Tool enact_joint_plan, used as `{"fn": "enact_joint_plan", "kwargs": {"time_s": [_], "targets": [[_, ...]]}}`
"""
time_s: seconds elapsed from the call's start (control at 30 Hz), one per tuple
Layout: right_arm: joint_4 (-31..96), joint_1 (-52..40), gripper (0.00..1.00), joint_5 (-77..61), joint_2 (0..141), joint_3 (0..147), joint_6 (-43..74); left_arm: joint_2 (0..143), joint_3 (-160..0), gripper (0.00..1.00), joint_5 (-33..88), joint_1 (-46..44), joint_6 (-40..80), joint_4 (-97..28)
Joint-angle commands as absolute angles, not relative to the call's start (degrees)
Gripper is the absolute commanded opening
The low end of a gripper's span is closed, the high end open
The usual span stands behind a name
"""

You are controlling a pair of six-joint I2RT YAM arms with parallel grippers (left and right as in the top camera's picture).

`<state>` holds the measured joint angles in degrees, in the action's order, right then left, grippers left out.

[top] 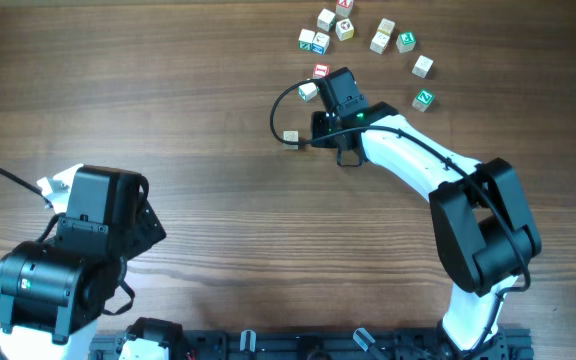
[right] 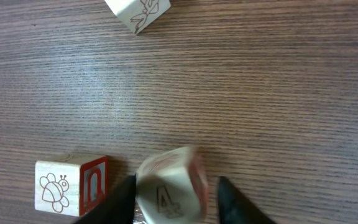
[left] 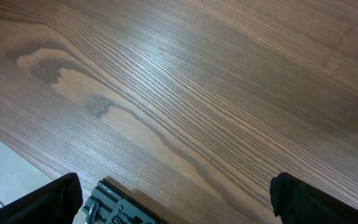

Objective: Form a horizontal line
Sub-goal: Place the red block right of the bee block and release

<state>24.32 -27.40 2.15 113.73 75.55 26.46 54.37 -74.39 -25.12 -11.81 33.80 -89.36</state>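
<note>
Right arm (top: pixel 418 160): base at the near right edge of the table (top: pixel 168 100), elbow raised, white forearm stretched far and left, wrist just near of the scattered cubes.
Right pincer (right: pixel 176 185): fingers partly apart on either side of a blurred cube (right: pixel 169 190) that sits tilted. One finger seems to touch it and a gap shows at the other. I cannot tell whether it is gripped.
Left arm (top: pixel 78 240): folded at the near left, well apart from every cube.
Left pincer (left: pixel 176 199): spread wide over bare wood.
The horizontal line (top: pixel 313 42): far side of the table, at the left end of the scattered group. Two tiny pale cubes show, touching side by side, one top green-marked, the other blue.
Turtle cube (right: pixel 70 183): upright, with a red-framed letter face, just left of the blurred cube and not touching it.
</note>
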Motion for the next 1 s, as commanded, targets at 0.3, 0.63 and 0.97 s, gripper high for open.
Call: {"fn": "enact_joint_plan", "kwargs": {"time_s": [0.3, 0.63, 0.97], "targets": [[23.8, -27.3, 0.48, 5.4, 114.1, 76.3, 27.2, 54.0, -74.1, 1.00, -26.0, -11.3, 35.0, -89.2], [25.2, -26.4, 0.27, 12.6, 114.2, 76.3, 30.4, 54.0, -74.1, 1.00, -26.0, -11.3, 35.0, -89.2], [25.8, -26.4, 0.13, 6.2, 116.9, 76.2, 30.5, 54.0, -74.1, 1.00, -26.0, -11.3, 35.0, -89.2]]}}
